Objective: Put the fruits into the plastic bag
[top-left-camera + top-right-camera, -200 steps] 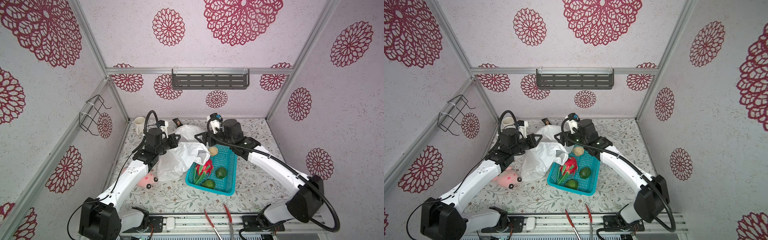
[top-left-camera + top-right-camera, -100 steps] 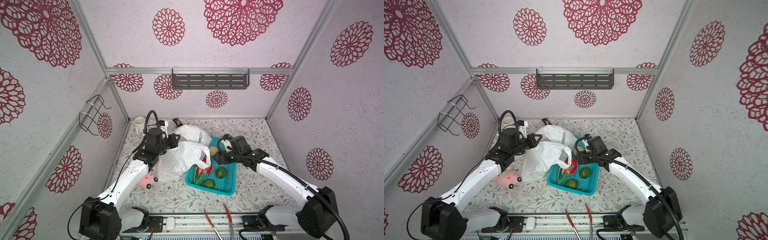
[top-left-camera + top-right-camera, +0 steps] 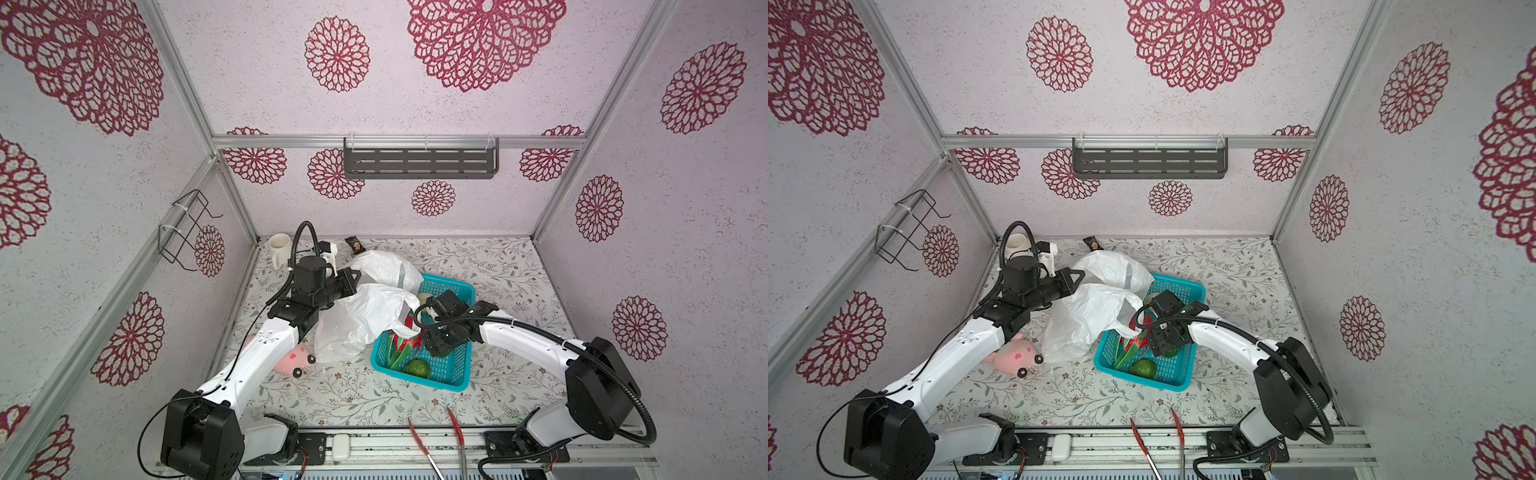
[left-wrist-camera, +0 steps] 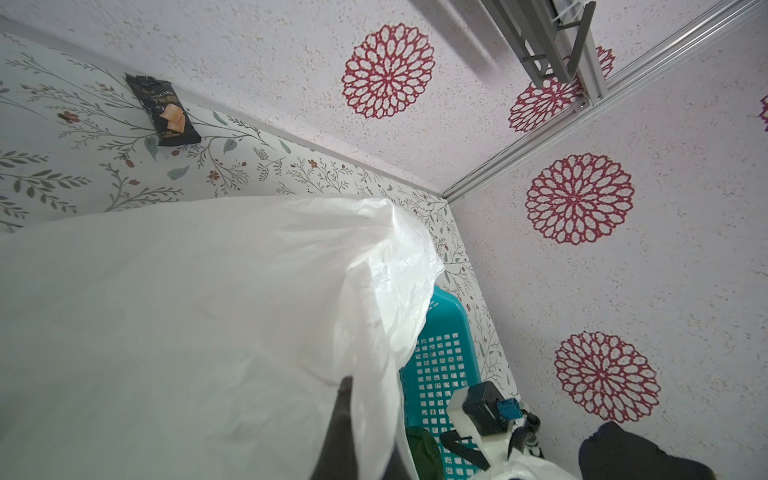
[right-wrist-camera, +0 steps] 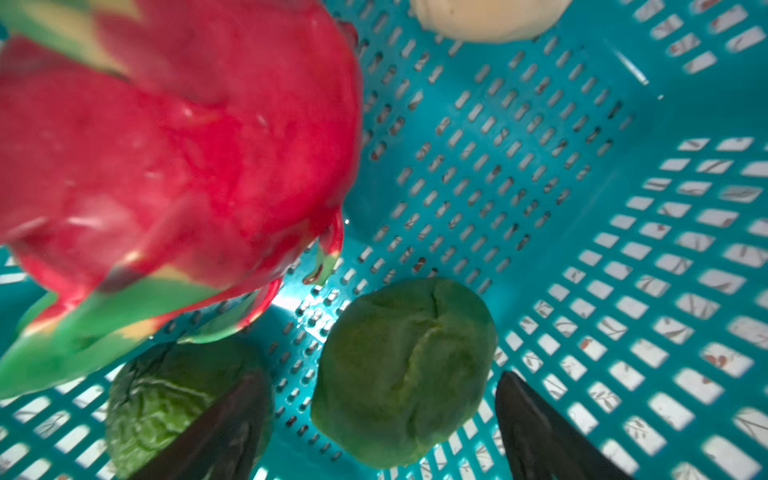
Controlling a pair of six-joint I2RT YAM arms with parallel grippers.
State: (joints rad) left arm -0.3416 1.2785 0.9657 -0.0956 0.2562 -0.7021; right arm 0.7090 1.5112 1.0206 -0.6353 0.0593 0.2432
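Right jaws stood apart astride green fruit [image 5: 403, 374], lower centre | centring before closing advised | left jaws clamped bag [image 3: 365, 316].

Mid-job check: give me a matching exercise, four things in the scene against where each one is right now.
Things:
1. plastic bag
2. green round fruit
3. pink plush toy
4. snack packet

Places:
a. at the far edge of the table
b. gripped by the shut left gripper
c. in the teal basket, between the fingers of the open right gripper
d. on the table, left of the bag in both top views

Pairs: 1-b, 2-c, 3-d, 4-a.
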